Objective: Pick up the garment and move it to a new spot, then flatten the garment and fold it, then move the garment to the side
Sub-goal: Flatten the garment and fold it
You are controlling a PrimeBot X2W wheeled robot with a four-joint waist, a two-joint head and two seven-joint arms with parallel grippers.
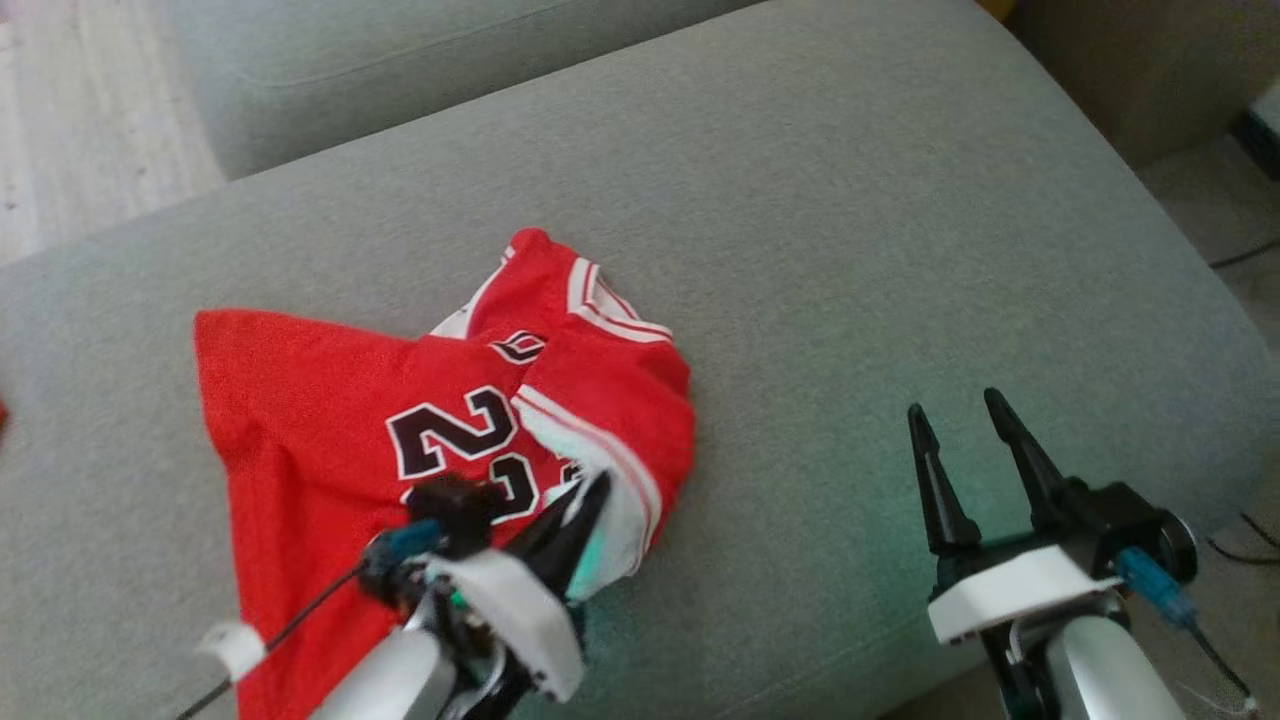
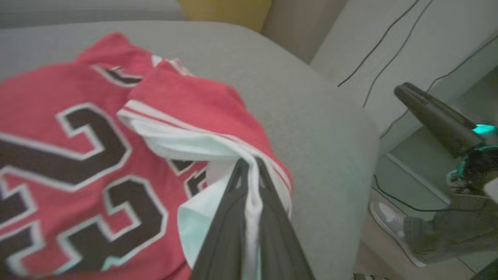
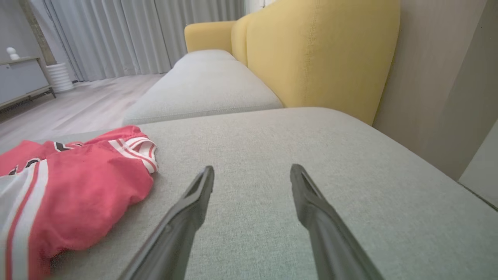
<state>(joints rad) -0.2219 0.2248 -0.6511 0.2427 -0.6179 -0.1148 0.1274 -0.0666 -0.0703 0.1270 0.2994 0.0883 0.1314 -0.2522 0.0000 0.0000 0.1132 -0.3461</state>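
The right gripper (image 3: 252,171) is hanging over the grey cushion (image 3: 350,175), jaws standing wide apart, and the crumpled red jersey (image 3: 85,194) is lying nearby.

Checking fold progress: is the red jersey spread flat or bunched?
Bunched: the red jersey lies crumpled on the grey cushion, one side flopped over its number, left end effector shut on a white fold.

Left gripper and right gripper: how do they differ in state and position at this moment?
The dark-fingered left gripper is shut on a white-trimmed fold of the red numbered jersey; the right gripper stands open and holds nothing. The left gripper sits over the jersey; the right gripper is apart from it, over the bare grey sofa cushion. Both have the same dark two-finger build.
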